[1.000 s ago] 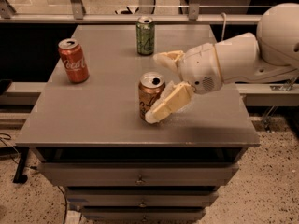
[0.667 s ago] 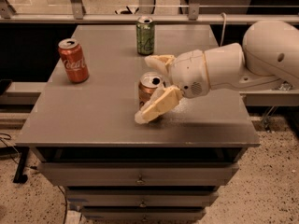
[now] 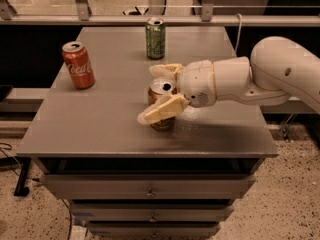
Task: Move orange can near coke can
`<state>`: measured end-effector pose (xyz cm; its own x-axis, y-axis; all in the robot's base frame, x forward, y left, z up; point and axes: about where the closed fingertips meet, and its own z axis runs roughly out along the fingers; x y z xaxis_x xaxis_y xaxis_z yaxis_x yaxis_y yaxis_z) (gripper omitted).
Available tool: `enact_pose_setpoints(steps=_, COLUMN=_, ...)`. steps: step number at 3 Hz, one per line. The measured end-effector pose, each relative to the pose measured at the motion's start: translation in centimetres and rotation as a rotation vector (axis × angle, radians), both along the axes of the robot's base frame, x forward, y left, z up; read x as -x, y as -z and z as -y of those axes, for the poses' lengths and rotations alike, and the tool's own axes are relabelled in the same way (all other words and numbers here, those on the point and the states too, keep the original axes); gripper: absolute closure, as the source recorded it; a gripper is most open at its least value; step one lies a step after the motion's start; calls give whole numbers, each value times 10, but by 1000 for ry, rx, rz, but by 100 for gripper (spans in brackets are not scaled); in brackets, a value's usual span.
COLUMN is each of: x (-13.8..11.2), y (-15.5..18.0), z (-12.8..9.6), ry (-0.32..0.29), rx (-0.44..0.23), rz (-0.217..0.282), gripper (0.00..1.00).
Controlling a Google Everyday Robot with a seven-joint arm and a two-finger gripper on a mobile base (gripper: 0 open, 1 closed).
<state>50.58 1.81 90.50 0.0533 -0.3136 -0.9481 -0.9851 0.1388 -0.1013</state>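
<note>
The orange can [image 3: 161, 125] stands upright on the grey table [image 3: 100, 119], right of its middle. My gripper [image 3: 162, 91] reaches in from the right and straddles the can. One finger [image 3: 159, 112] crosses the can's front and the other [image 3: 165, 70] sits behind its silver top. The jaws look open, close around the can, which rests on the table. The coke can [image 3: 78, 65], red with white script, stands upright at the table's left, well apart from the orange can.
A green can [image 3: 155, 38] stands upright at the table's far edge, behind the gripper. The white arm [image 3: 260, 79] spans the table's right side. A rail [image 3: 200, 20] runs behind the table, and drawers [image 3: 150, 191] sit below its front edge.
The gripper has moved left, so the can now lies deeper between the fingers. The fingers look slightly closer together. The orange can has stayed in place.
</note>
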Motion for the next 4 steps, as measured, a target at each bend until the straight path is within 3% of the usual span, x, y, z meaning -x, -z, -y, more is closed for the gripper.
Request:
enact_pose_setpoints(steps=2, x=-11, y=2, z=5, ry=19, rx=-26, rz=11, gripper=64)
enact_pose_setpoints(steps=3, x=-26, y=-19, z=-3, ry=19, rx=-66, rz=51, gripper=87)
enact_pose_setpoints(steps=4, x=-44, y=-61, z=-36, ry=2, rx=-123, rz=138, gripper=100)
